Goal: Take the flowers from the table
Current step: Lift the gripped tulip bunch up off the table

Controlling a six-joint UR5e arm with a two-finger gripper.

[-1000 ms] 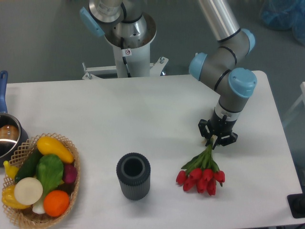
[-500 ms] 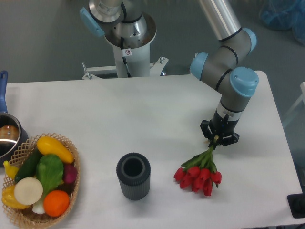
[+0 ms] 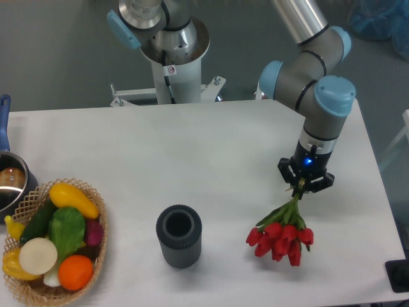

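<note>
Lower right of the frame: one small bunch of red tulips with thin green stems (image 3: 282, 231), about seven closed buds, stem ends clenched in the single black two-finger tool (image 3: 301, 186), buds pointing down-left over the large white rectangular counter (image 3: 192, 160). Lower centre: one dark grey ribbed cylindrical cup (image 3: 179, 236), upright, well apart from the bunch. Lower left: one woven wicker basket of colourful vegetables (image 3: 89, 262); at the left edge, one metal pot with a blue handle (image 3: 9, 179).

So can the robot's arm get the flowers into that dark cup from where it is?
Probably yes. The gripper is shut on the stems of the flowers, and the dark cup stands open-topped to their side. The bare table between them has nothing in the way; the basket sits well beyond the cup.
</note>
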